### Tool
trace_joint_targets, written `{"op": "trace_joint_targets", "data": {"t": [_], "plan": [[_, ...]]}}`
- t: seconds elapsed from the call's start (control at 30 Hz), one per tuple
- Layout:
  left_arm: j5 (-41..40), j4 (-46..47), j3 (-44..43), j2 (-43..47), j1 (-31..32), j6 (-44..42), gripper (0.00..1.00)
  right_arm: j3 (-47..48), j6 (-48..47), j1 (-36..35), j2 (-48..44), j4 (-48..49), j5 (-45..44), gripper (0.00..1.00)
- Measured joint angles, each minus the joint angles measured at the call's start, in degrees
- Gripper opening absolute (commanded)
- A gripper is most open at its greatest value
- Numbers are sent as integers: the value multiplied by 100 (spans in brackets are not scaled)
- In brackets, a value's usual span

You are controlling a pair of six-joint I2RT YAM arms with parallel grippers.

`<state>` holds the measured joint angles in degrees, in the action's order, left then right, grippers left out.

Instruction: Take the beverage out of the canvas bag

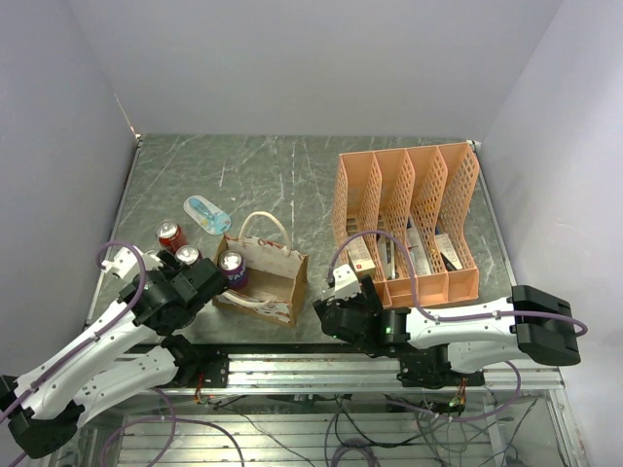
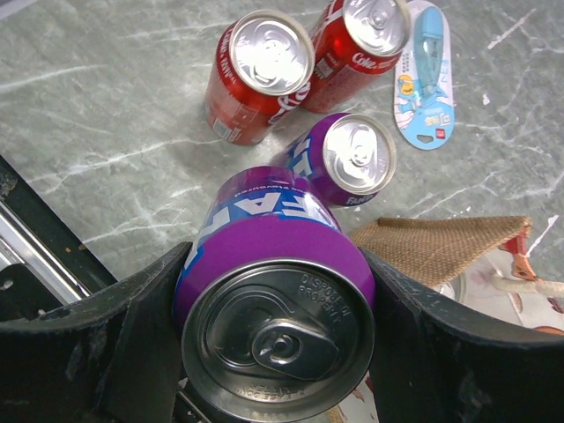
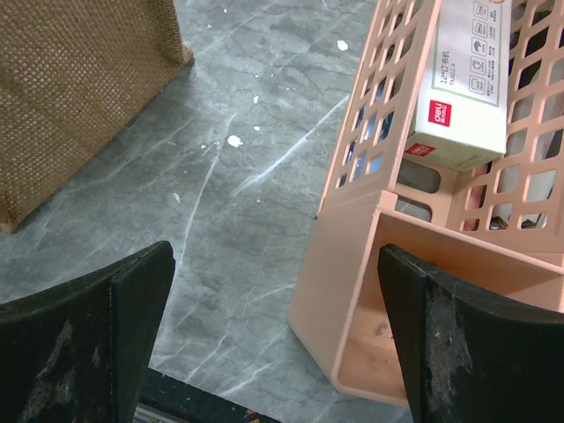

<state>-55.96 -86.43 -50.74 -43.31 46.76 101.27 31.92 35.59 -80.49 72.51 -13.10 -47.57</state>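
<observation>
The left pincer (image 2: 280, 339) is pinching a purple can (image 2: 273, 264), one finger on each side of its body, top facing the wrist camera. In the top view this can (image 1: 232, 267) is hidden under the left arm, to the left of the bag (image 1: 268, 282), which stands near the near edge of the surface (image 1: 292, 175), left of its middle. The left wrist view shows bare surface under the can and only a corner of the bag (image 2: 441, 247) off to one side. The can therefore looks lifted out and already clear of the opening, or very nearly so.

Towards the left edge stand two red cans (image 2: 260, 75) and a second purple can (image 2: 348, 159), all upright and close together. A blue pack (image 2: 425, 75) lies flat just beyond them. If those cans came from the bag, most of the unloading is done. Another purple can is still inside, at the bag's left side.

The right pincer (image 3: 275, 300) is spread wide and holds nothing. It hovers low over bare surface near the near edge, between the bag (image 3: 79, 88) and the rack (image 3: 414, 220). The rack stands towards the right edge with a white box (image 3: 463, 88) in one slot.

What seems next is to carry the held can a little further towards the left edge, stand it down beside the others without knocking them, and let go.
</observation>
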Motion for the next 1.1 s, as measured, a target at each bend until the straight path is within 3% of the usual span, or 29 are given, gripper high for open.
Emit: {"op": "trace_joint_targets", "data": {"t": [0.27,0.6,1.1], "plan": [[127,-7,498,129,0,614,7,0,17,-17,-107,-13,0,100],[210,28,833,-466,0,1064,8,0,17,-26,-116,-13,2,100],[334,656,1272,-901,0,1058,8,-22,-2,-57,-221,-9,15,100]]}}
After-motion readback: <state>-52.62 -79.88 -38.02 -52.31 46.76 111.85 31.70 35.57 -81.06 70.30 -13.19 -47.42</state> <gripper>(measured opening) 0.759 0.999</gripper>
